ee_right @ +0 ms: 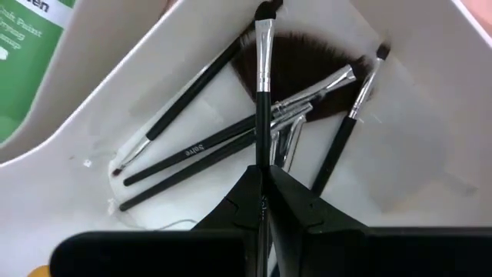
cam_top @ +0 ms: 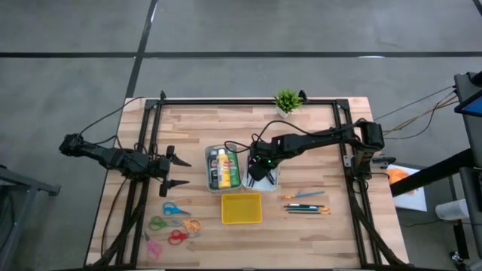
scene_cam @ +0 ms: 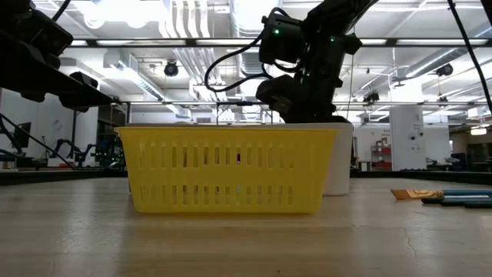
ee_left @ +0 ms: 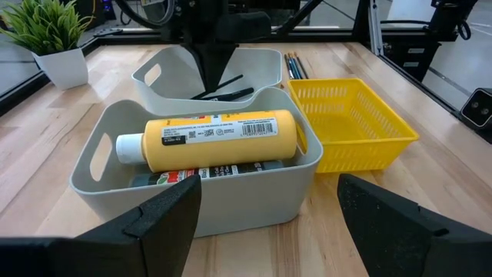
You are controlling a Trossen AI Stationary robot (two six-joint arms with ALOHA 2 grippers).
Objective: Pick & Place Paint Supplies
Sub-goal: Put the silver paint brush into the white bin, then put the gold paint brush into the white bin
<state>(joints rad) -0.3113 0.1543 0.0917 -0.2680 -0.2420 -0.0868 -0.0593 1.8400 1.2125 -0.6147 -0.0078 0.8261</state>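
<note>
Surface: a pale wooden slat table (cam_top: 316, 226) inside a dark frame, standing on a grey floor marked with dark lines.

At the left edge, the left gripper (cam_top: 175, 171) hovers well above the table with its jaws spread wide and nothing between them, pointed toward the bins. Below it lie several scissors (cam_top: 175, 223) with coloured handles.

Centre-left, a grey bin (ee_left: 254, 185) holds the paint bottles: the yellow bottle (ee_left: 219, 137) lies on its side on top, the green bottle (cam_top: 233, 170) beside it, and a darker bottle underneath, partly hidden. A yellow basket (cam_top: 241, 208) sits just in front of the bins.

Touching that bin, a second grey bin (ee_left: 265, 65) holds several dark-handled brushes (ee_right: 192, 150) lying crossed on its floor. The right gripper (ee_right: 263, 201) is lowered into this bin, jaws pinched together on the handle of one thin brush (ee_right: 264, 100), bristles pointing away from the wrist.

At the back edge stands a small potted plant (cam_top: 287, 101). To the right, pencils and brushes (cam_top: 307, 205) lie in a loose row on the bare wood.

Room, in the low view: an open workshop with ceiling strip lights, white pillars and distant benches.
</note>
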